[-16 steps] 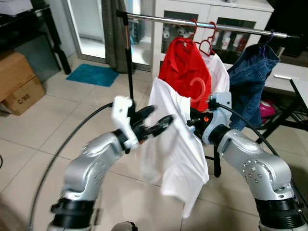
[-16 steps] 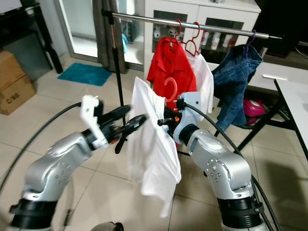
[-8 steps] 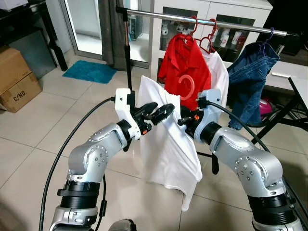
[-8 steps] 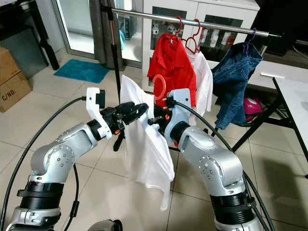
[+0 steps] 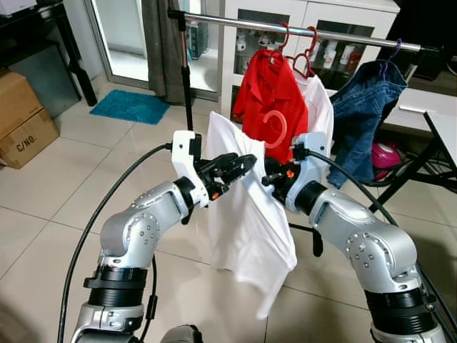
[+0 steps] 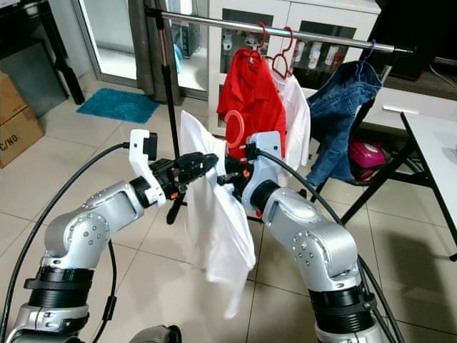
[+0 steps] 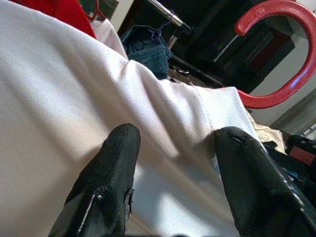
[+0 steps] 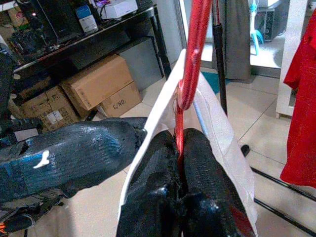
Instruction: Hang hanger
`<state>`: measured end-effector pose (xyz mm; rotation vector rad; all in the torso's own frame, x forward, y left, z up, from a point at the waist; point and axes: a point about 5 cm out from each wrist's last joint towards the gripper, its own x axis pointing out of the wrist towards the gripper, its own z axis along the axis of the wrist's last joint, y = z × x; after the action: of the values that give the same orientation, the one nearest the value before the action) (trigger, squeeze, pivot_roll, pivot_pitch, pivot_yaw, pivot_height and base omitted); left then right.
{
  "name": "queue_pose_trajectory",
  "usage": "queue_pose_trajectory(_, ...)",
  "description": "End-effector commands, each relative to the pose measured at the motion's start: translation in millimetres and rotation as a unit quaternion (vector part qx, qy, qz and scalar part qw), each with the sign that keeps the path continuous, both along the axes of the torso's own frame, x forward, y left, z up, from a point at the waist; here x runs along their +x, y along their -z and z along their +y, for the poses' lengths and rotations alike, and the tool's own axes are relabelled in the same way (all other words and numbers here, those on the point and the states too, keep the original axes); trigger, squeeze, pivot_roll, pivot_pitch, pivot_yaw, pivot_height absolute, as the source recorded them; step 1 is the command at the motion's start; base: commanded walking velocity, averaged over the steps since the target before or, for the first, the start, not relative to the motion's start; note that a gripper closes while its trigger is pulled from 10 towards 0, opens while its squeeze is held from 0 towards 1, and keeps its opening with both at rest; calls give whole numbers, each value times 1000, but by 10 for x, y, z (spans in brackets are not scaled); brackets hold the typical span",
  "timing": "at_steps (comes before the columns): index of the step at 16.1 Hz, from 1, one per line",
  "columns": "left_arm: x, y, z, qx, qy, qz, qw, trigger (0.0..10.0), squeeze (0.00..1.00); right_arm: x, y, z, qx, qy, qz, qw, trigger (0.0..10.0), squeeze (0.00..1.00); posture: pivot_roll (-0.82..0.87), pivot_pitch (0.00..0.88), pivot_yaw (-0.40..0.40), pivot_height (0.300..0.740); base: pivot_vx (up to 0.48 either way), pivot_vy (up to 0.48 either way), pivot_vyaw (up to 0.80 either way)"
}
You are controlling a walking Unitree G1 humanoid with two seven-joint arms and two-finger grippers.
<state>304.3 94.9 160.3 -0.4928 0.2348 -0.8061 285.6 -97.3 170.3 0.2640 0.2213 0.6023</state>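
A white shirt (image 5: 250, 214) hangs on a red hanger whose hook (image 5: 275, 128) stands up in front of the red shirt. My right gripper (image 5: 270, 175) is shut on the hanger's neck (image 8: 195, 44) just under the hook, holding it below the metal rail (image 5: 235, 23). My left gripper (image 5: 239, 166) is open, its two black fingers (image 7: 116, 163) spread against the shirt's shoulder seam. The hook (image 7: 281, 54) is free in the air, not on the rail.
On the rail hang a red shirt (image 5: 275, 93), a white shirt (image 5: 323, 107) and a denim garment (image 5: 360, 107); bare rail lies left of them. The rail's black post (image 5: 191, 107) is behind my left arm. Cardboard box (image 5: 25, 121) left, white table (image 5: 435, 107) right.
My left gripper swung in from the left and came to the shirt's shoulder. The hanger with the white shirt rose slightly. The camera view shifted a little.
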Motion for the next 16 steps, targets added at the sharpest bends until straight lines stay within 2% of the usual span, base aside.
queue_pose_trajectory(1,-12,-50,-38,3,17,-9,1000,0,0,-12,-96,-29,4,5,-20,1000,10000,0,-9,0,-5,740,0,0,0)
queue_pose_trajectory(5,-43,-34,-51,14,32,-17,999,0,0,-20,-78,-40,3,8,-17,1000,10000,0,-10,0,-4,740,0,0,0)
queue_pose_trajectory(10,-18,-55,-27,18,27,-30,999,0,0,-5,-78,-59,0,12,-18,1000,10000,0,-13,0,-4,740,0,0,0)
queue_pose_trajectory(16,5,-98,18,-13,18,-37,999,0,0,8,-92,-65,-1,12,-22,1000,10000,0,-13,0,-5,740,0,0,0)
